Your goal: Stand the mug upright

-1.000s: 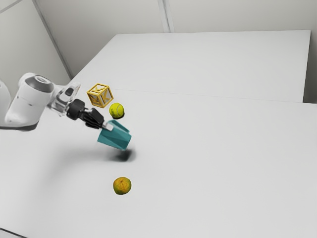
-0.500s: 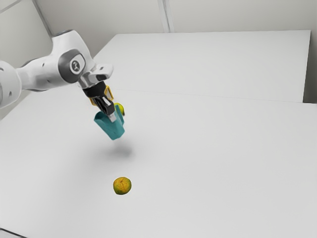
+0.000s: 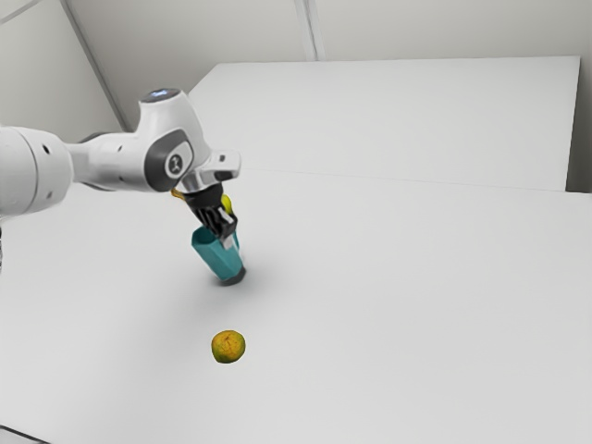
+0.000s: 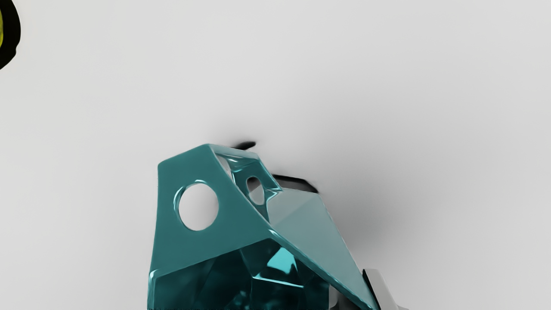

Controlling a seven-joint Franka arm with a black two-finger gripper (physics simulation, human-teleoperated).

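Observation:
In the exterior view my gripper [image 3: 228, 240] points down at the rim of the teal mug [image 3: 217, 259], shut on its wall. The mug leans, its open top toward the exterior view's left and its base low over a dark shadow; whether the base touches the table I cannot tell. In the wrist view the gripper [image 4: 355, 293] has one finger outside the wall and the other partly seen inside the mug. The faceted mug [image 4: 172, 249] shows its opening and a handle part with a round hole.
An orange fruit [image 3: 228, 347] lies on the white table [image 3: 388, 305], nearer the exterior camera than the mug. Behind the gripper are a yellow-green tennis ball [image 3: 227, 203] and a yellow-edged block [image 3: 178, 193], both partly hidden. The ball [image 4: 1, 30] also appears in the wrist view.
Held by my gripper, the mug has swung from a strongly tilted pose to a steeper one with its opening upward. Since half a second ago, hand and mug have come down and toward the exterior view's right.

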